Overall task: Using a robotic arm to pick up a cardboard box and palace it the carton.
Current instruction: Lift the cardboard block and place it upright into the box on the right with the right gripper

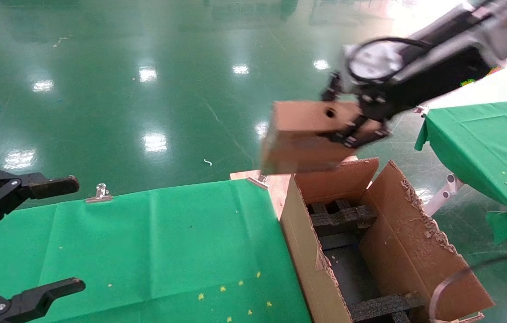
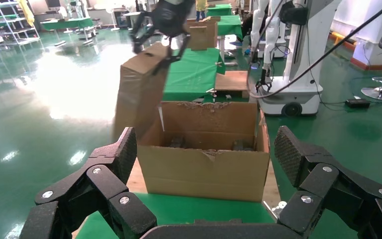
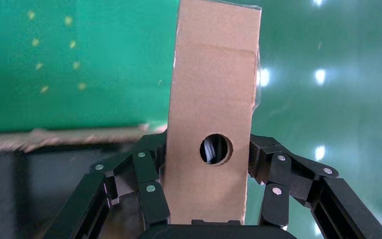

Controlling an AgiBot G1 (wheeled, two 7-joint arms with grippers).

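Note:
My right gripper [image 1: 347,130] is shut on the small brown cardboard box [image 1: 303,139], holding it in the air by its two broad sides, just above the carton's far flap. The round hole in the box's narrow face shows in the right wrist view [image 3: 211,109], where the right gripper's fingers [image 3: 151,189] press on both sides. The large carton [image 1: 410,233] stands open beside the green table, with black foam blocks [image 1: 343,217] inside. The left wrist view shows the carton [image 2: 204,169] and the held box [image 2: 139,94] above its far left corner. My left gripper [image 1: 74,235] is open and empty over the table's left end.
The green-clothed table [image 1: 168,251] lies left of the carton, with metal clips [image 1: 100,193] on its far edge. A second green table [image 1: 491,143] stands at the right. A robot cable [image 1: 451,282] hangs in front of the carton's near right flap. Glossy green floor lies beyond.

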